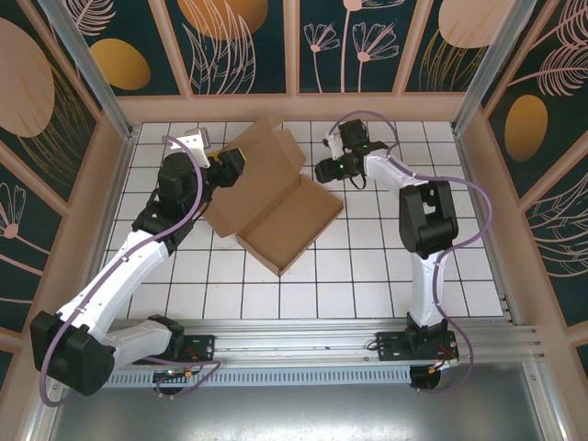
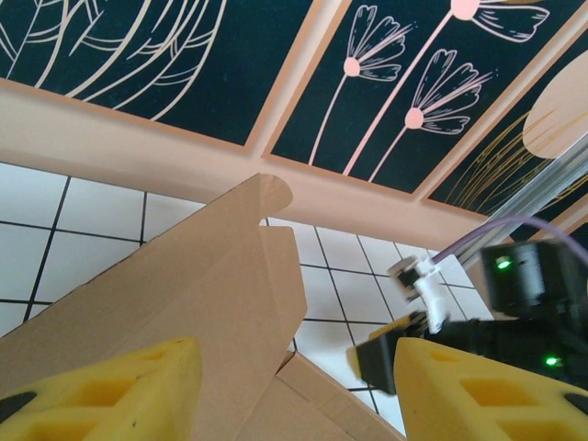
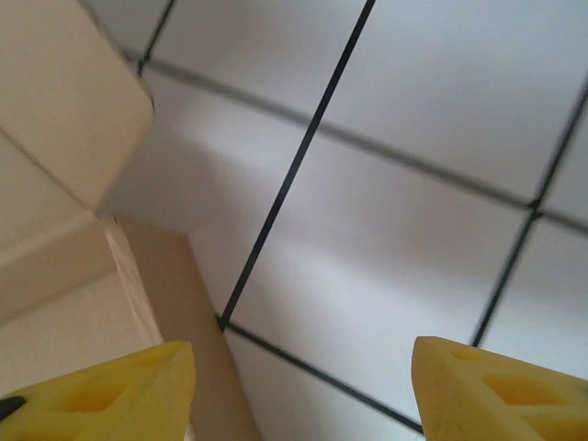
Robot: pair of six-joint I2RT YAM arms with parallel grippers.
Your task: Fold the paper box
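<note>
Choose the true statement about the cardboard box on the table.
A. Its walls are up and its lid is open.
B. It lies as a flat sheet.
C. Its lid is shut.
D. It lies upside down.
A: the box shows raised walls around an empty inside, and its lid is folded back, leaving the inside uncovered.

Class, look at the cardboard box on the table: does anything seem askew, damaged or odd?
No damage shows. The paper box sits diagonally to the grid on the table, its lid standing open, as a half-folded box would.
</note>
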